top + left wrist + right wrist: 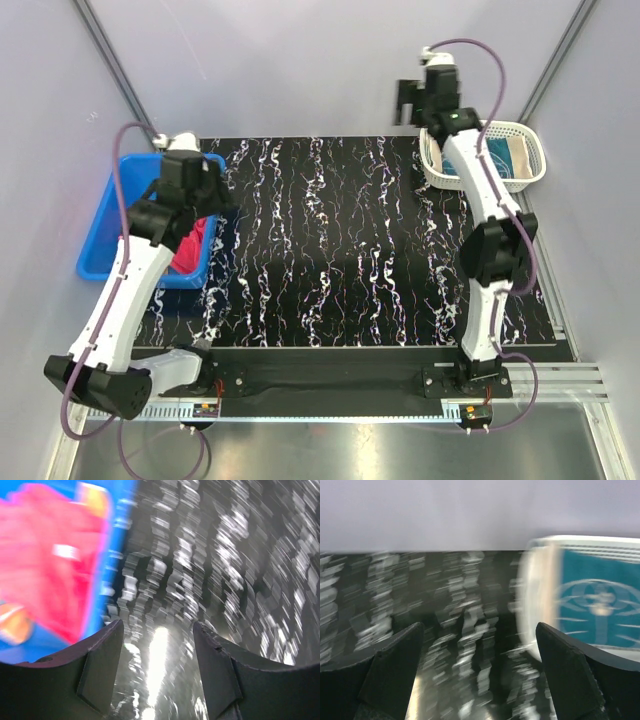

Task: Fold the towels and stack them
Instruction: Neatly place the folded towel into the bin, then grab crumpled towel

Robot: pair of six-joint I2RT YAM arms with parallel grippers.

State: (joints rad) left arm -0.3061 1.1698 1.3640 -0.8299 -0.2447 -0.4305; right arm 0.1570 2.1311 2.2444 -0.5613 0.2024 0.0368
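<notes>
Left gripper (158, 630) open, empty, by pink-red towel (50, 565), right gripper (477, 630) wide open, empty, teal towel (600, 597) in basket (539, 158) upper right

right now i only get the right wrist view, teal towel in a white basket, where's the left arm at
observer: The left end effector hangs by the inner rim of a blue bin on the left side.
operator: anything in that bin
observer: A pink-red towel lies bunched inside it, not folded.
operator: is the left one holding anything
observer: No, its jaws stand open with nothing between them.
</notes>
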